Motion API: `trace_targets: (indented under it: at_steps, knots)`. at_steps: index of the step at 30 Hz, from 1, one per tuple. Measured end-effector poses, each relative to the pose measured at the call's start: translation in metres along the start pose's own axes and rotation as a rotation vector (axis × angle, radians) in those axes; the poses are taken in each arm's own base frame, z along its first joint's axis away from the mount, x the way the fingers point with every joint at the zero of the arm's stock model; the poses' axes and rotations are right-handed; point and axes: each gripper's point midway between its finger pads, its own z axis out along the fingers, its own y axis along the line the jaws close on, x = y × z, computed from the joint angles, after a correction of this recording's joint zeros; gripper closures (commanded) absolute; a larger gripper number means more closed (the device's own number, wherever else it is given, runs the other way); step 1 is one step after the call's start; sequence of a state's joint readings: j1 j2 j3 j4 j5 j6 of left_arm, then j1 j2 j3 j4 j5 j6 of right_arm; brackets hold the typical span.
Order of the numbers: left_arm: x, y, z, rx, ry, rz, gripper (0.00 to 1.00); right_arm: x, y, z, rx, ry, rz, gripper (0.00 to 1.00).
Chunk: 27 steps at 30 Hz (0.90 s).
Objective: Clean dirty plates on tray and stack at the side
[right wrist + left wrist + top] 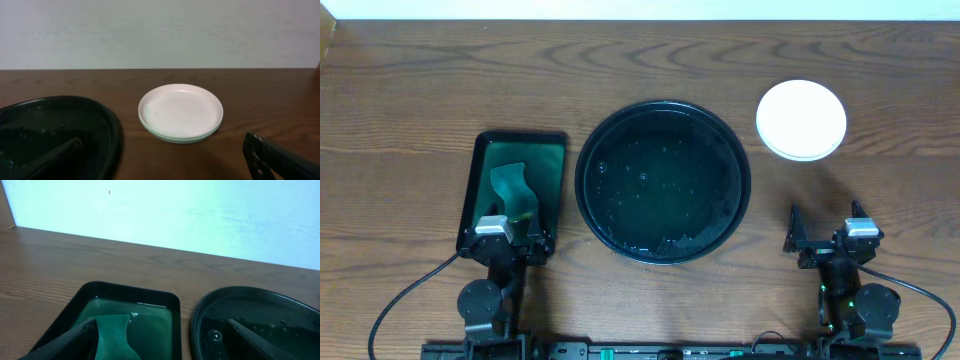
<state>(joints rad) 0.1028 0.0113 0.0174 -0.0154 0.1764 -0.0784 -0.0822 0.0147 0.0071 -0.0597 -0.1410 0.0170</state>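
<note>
— Where have the plates (801,120) ended up?

— Off to the right of the black tray (620,135), on the bare table (420,90) towards the far edge. They sit in a neat stack. From low down on the right I can make out a pale, pinkish-white one on top and a mint rim under it, but I can't count them for certain.

— And the right pincer (826,225)?

— It's on the near side of that stack, with its jaws spread wide and nothing between them. The plates lie straight ahead of the opening, and there's a strip of table in between, so they're not touching. The black tray is to its left.

— What does the tray look like?

— It's round and glossy, with small beads of wet scattered over the bottom.

— And the left pincer (515,232)?

— It's at the near end of the green tray (477,170), which lies just left of the black one. Its jaws are wide apart as well and aren't gripping anything. A green sponge (510,185) lies in that green tray, right in front of it. One jaw sits right at the edge of the sponge, but I can't tell whether it's touching.

— So how far is it from the plates?

— Well apart, because the whole black tray lies between them.
</note>
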Motion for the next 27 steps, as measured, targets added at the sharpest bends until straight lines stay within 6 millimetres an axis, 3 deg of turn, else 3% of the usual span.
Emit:
trace_targets:
  at_steps: [27]
  knots:
    - [-0.0002, 0.0031, -0.0001, -0.018, 0.000, 0.109, 0.20, 0.0000, 0.0000, 0.0000, 0.000, 0.000, 0.000, 0.01]
